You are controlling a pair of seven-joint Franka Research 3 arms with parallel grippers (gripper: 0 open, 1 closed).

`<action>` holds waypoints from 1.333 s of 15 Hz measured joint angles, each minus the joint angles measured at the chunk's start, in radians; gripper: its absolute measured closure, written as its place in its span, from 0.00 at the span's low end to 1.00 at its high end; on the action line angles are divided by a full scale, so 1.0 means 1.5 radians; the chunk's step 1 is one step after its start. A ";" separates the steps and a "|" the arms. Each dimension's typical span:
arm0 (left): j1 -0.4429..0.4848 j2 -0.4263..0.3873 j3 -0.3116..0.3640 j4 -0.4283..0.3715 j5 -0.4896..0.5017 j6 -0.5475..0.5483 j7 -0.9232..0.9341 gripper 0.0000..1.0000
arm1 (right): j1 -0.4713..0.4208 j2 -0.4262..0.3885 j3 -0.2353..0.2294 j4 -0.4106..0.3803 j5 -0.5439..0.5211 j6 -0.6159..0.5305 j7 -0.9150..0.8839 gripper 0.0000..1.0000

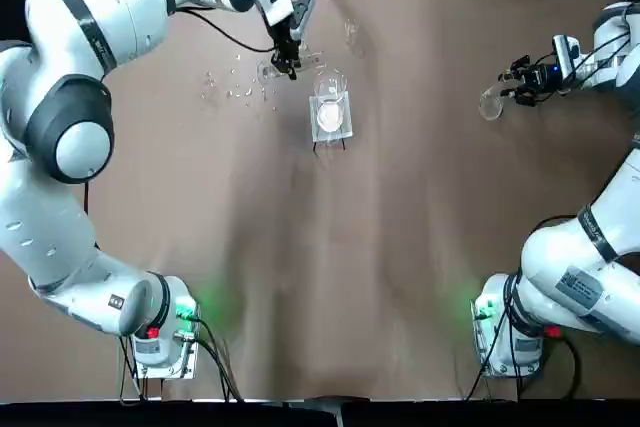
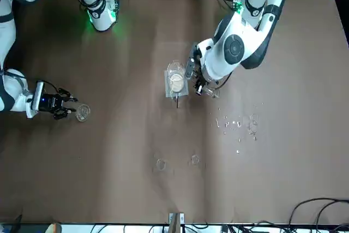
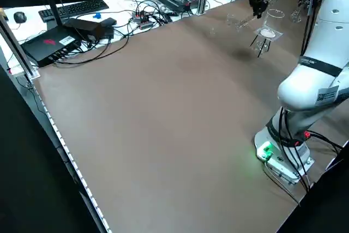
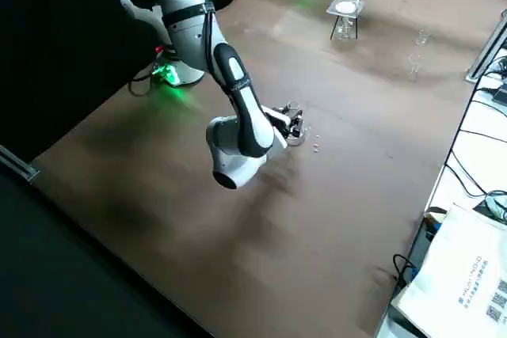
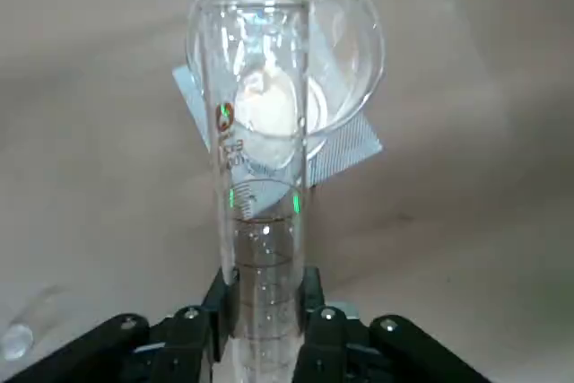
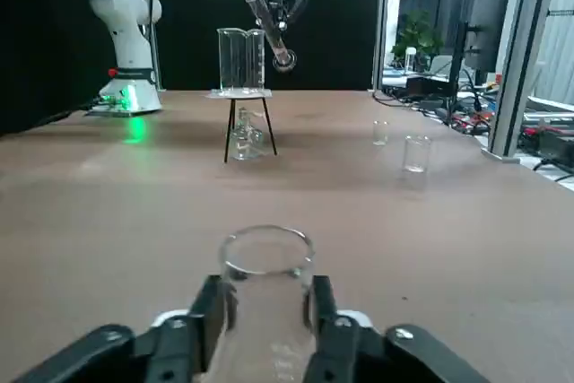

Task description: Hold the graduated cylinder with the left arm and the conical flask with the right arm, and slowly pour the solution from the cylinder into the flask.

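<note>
The graduated cylinder (image 5: 260,177) is a slim clear tube with printed marks. My left gripper (image 5: 262,298) is shut on it near its lower part. In the right wrist view the left gripper (image 6: 278,2) holds the graduated cylinder (image 6: 271,33) tilted in the air, next to the beaker. In the top view the left gripper (image 1: 289,67) is at the far middle of the table. The conical flask (image 6: 266,253) is upright, and my right gripper (image 6: 266,302) is shut on its neck. The right gripper (image 1: 512,85) and conical flask (image 1: 490,104) are at the far right, well apart from the cylinder.
A clear beaker (image 1: 330,112) stands on a white square stand right beside the left gripper. Several tiny glass bits (image 1: 235,87) lie scattered to its left. Two small glass cups (image 2: 161,163) (image 2: 194,160) stand near the far edge. Cables and equipment lie beyond the table.
</note>
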 joint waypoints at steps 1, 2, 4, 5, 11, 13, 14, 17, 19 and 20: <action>-0.002 0.000 0.000 0.000 0.011 0.000 -0.011 0.66 | 0.000 -0.001 0.000 0.001 0.000 0.000 0.003 0.60; -0.004 0.000 0.000 0.000 0.018 0.000 -0.015 0.66 | 0.000 -0.001 -0.001 0.002 0.000 0.000 0.003 0.60; -0.011 0.000 -0.002 0.005 0.027 0.004 -0.022 0.66 | 0.000 -0.001 -0.002 0.003 -0.001 0.000 0.003 0.60; -0.016 0.000 -0.002 0.008 0.030 0.004 -0.031 0.66 | 0.000 -0.001 -0.002 0.004 -0.001 0.001 0.006 0.60; -0.027 0.000 -0.003 0.014 0.096 0.004 -0.088 0.66 | 0.000 -0.001 -0.003 0.016 -0.006 0.006 0.038 0.60; -0.029 0.000 -0.003 0.014 0.109 0.004 -0.094 0.66 | 0.001 -0.001 -0.003 0.016 -0.007 0.006 0.039 0.60; -0.031 0.000 -0.003 0.014 0.118 0.004 -0.110 0.66 | 0.002 -0.001 -0.003 0.016 -0.007 0.006 0.039 0.60; -0.036 0.000 -0.004 0.014 0.146 0.004 -0.132 0.66 | 0.003 -0.001 -0.003 0.016 -0.008 -0.001 0.039 0.60; -0.043 0.000 -0.004 0.014 0.170 0.004 -0.150 0.66 | 0.003 -0.001 -0.003 0.017 -0.008 -0.011 0.039 0.60; -0.044 0.000 -0.004 0.014 0.177 0.004 -0.156 0.66 | 0.003 -0.001 -0.003 0.018 -0.009 -0.015 0.039 0.60</action>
